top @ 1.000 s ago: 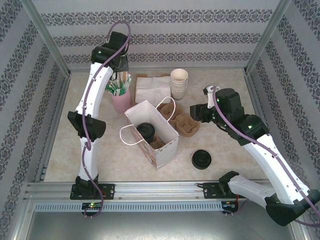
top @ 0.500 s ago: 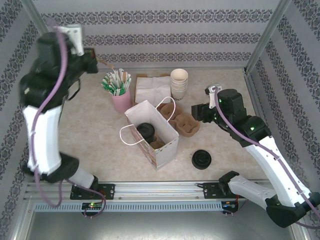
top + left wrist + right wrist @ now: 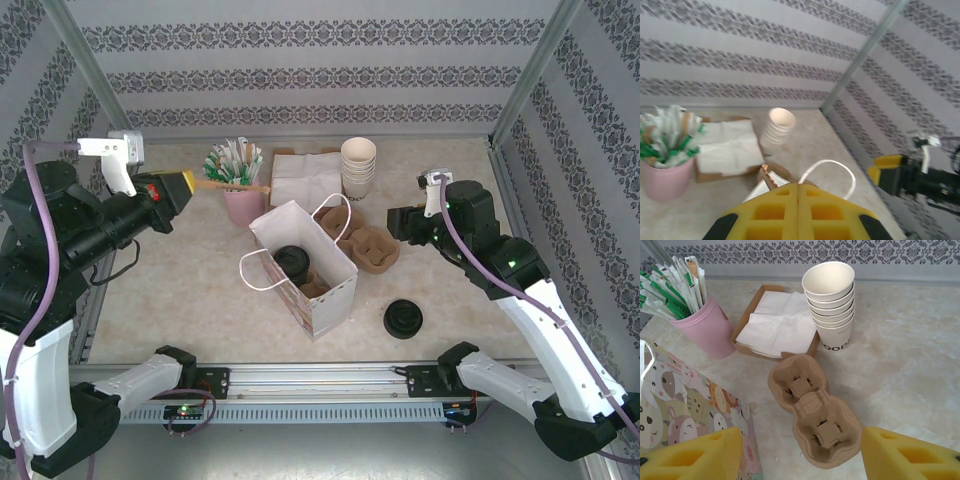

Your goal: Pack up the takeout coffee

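The takeout coffee [image 3: 291,261], seen as a black disc, stands inside the open white paper bag [image 3: 322,300] at mid-table. My left gripper [image 3: 188,183] is raised at the left, well away from the bag, shut on a thin wooden stir stick [image 3: 235,186] that points right over the pink cup. The stick's tip [image 3: 767,175] pokes out beside the closed yellow fingers [image 3: 770,210] of the left gripper [image 3: 798,186]. My right gripper [image 3: 400,222] hangs open over the empty pulp cup carrier [image 3: 815,412]; the right gripper [image 3: 800,460] has nothing between its fingers.
A pink cup of packets and sticks [image 3: 240,200] stands behind the bag, with a tray of napkins [image 3: 305,175] and a stack of lidless cups [image 3: 358,165] to its right. A low pile of black lids [image 3: 403,319] lies front right. Patterned walls enclose the table.
The left arm has swung from the pink cup at the back up and out to the left, carrying the stir stick. The right gripper has barely moved.
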